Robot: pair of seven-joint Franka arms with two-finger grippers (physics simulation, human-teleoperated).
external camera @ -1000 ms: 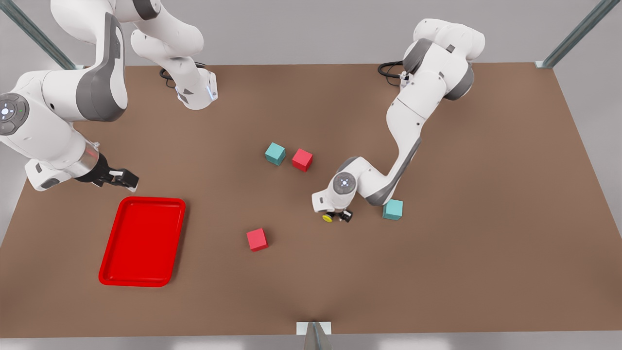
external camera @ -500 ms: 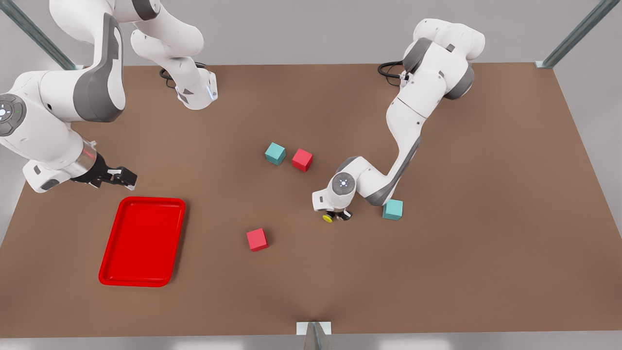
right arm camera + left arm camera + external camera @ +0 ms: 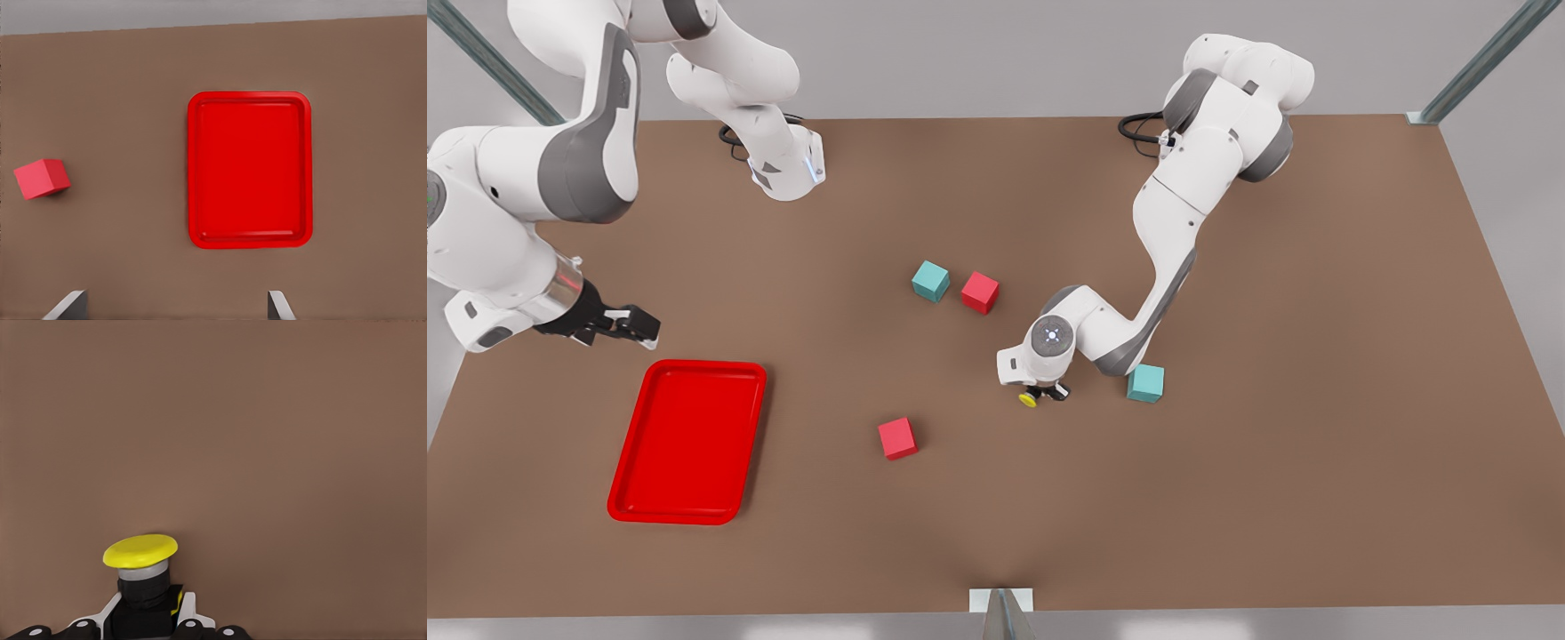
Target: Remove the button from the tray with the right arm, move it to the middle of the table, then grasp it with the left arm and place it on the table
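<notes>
The button (image 3: pixel 1029 399), a black body with a yellow cap, sits low at the middle of the brown table (image 3: pixel 1316 356). My left gripper (image 3: pixel 1045 392) is shut on it. In the left wrist view the button (image 3: pixel 140 551) has its black body between the fingers (image 3: pixel 189 611), and the cap sticks out past them. The red tray (image 3: pixel 687 440) lies at the front view's left with nothing in it. My right gripper (image 3: pixel 633 326) hovers open just beyond the tray's far left corner. From the right wrist view the tray (image 3: pixel 250 170) lies bare below the spread fingertips (image 3: pixel 276 305).
A teal cube (image 3: pixel 931 281) and a red cube (image 3: pixel 980 292) sit side by side behind the button. Another teal cube (image 3: pixel 1145 383) lies close by the left arm's elbow. A red cube (image 3: pixel 896 438) (image 3: pixel 41 179) rests between tray and button.
My right arm has drawn back toward the front view's left, away from the tray. The left gripper with the button has barely shifted.
</notes>
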